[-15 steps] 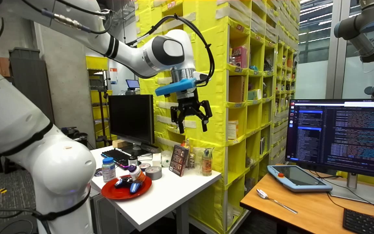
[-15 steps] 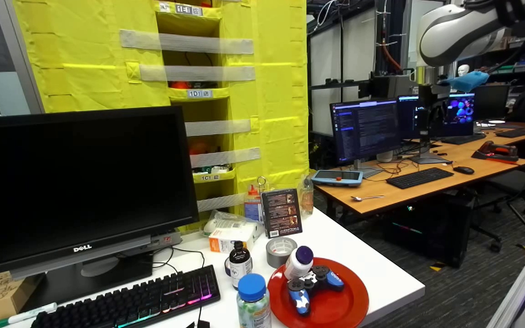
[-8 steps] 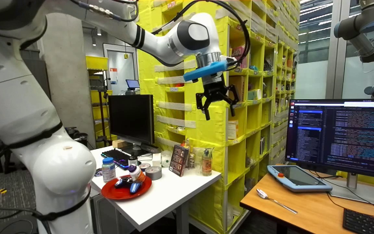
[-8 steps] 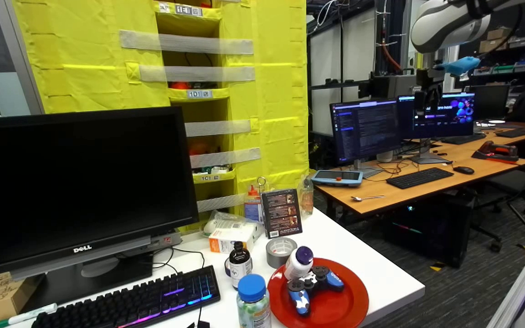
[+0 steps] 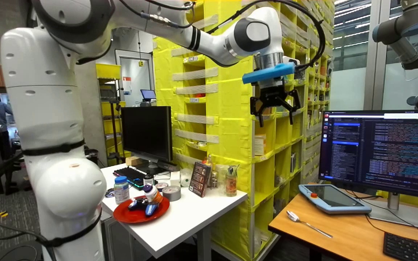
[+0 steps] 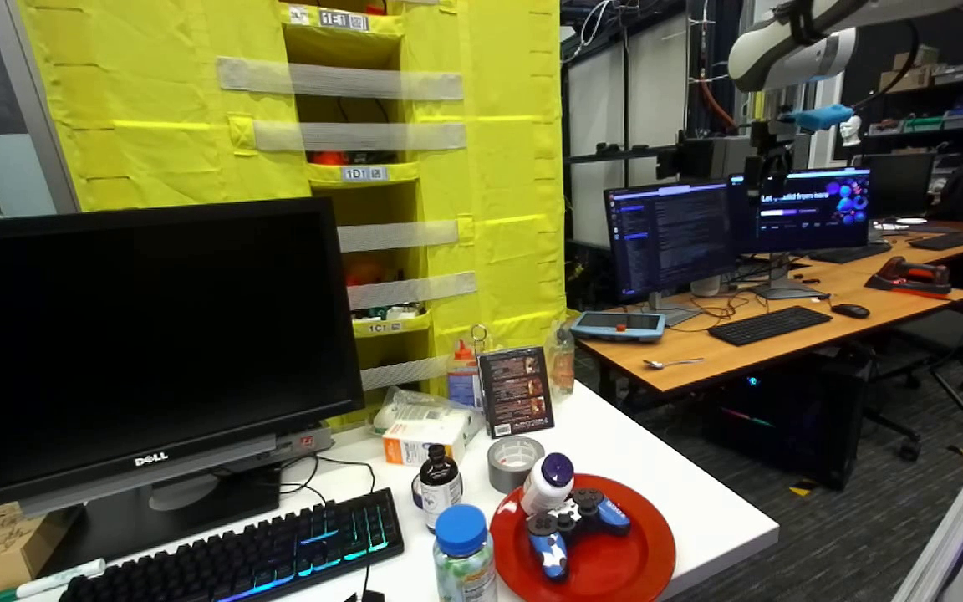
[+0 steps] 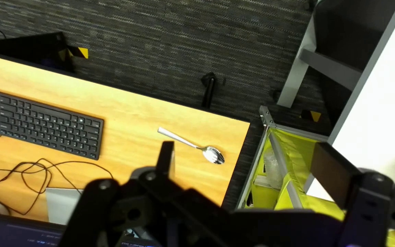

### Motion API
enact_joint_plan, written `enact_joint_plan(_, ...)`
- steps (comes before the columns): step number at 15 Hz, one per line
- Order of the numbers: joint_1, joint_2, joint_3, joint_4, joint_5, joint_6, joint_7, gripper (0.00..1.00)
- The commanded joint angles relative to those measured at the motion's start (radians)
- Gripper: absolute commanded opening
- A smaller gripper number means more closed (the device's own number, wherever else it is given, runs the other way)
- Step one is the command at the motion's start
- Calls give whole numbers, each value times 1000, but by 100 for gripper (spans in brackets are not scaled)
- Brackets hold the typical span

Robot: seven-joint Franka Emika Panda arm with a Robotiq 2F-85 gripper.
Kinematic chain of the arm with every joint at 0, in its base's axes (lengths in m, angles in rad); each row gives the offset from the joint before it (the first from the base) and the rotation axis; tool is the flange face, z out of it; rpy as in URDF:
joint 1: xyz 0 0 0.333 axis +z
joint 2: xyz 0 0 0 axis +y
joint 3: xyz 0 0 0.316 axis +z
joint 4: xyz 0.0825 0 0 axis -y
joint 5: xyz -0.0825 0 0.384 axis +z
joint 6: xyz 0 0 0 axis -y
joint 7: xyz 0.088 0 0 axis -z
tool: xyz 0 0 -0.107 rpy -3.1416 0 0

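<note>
My black gripper (image 5: 276, 121) is open and empty, high in the air beside the yellow shelf tower (image 5: 230, 108). It also shows dark and small in an exterior view (image 6: 764, 171). In the wrist view the spread fingers (image 7: 245, 154) frame the wooden desk's corner and a shelf bin, far below. A silver spoon (image 7: 213, 155) lies on the wooden desk (image 7: 197, 171), nearest the left finger in that view but well below it. The spoon also shows in both exterior views (image 5: 293, 216) (image 6: 655, 364). The gripper touches nothing.
A white table (image 5: 194, 214) bears a red plate (image 6: 615, 577) with a game controller (image 6: 550, 552) and white bottle (image 6: 547, 485). Tape (image 6: 511, 464), a dark case (image 6: 517, 393) and a blue-capped jar (image 6: 463, 552) stand nearby. The desk has a tablet (image 5: 334, 198), monitor (image 5: 379, 152) and keyboard (image 7: 43, 123).
In an exterior view the arm has swung right, carrying the open gripper from above the white table past the shelf corner towards the wooden desk. The objects on the tables have not moved.
</note>
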State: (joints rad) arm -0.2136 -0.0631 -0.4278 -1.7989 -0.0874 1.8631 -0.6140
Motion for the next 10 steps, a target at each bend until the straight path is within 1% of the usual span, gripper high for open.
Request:
enact_joint_plan(1, -83, 201, -6, 192, 115, -63, -119, 100)
enact_joint_plan(4, -197, 364, 9, 347, 180, -71, -223, 100)
enact_joint_plan(7, -318, 499, 35, 494, 192, -45, -277, 100)
enact_joint_plan(10, -437, 612, 73, 645, 211, -29, -325, 100)
